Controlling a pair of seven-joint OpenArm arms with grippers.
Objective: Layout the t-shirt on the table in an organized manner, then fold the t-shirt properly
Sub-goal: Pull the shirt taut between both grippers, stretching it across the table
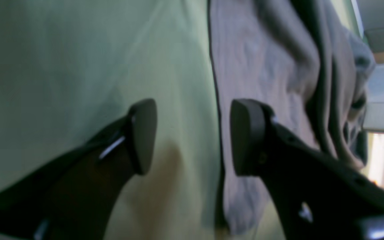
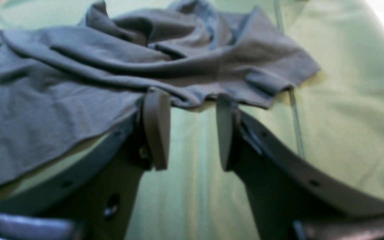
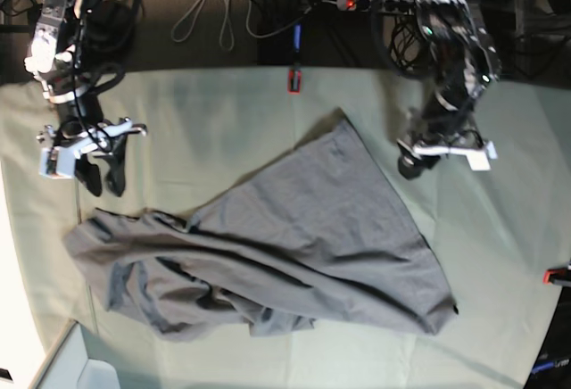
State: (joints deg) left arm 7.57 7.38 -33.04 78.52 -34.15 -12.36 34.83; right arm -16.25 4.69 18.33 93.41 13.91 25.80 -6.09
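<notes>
We see the t-shirt lying on the bench, spread from the middle of the base view down toward 5 o'clock and out toward 8 o'clock. Its upper corner points to about 1 o'clock and that half lies fairly flat. The half toward 8 o'clock is bunched, with long folds and dark creases running across it. The edge at 5 o'clock ends in a sharp corner.

The bench wears a pale green creased cloth, and we see a red and black clamp at 12 o'clock on its far edge and another clamp at 3 o'clock.

The left tool sits at about 2 o'clock from the shirt in the base view, near its upper corner. In the left wrist view we find its jaws standing wide with nothing between them. One pad hangs over bare green cloth and the other over the grey fabric, with the shirt's straight edge running between them.

The right tool hangs at about 10 o'clock in the base view, just above the bunched end. In the right wrist view its jaws stand apart at a middling gap and hold nothing. The rumpled grey hem lies just beyond the fingertips; we cannot tell whether they touch it.

Black cables and a power strip lie on the floor beyond the bench at 12 o'clock.
</notes>
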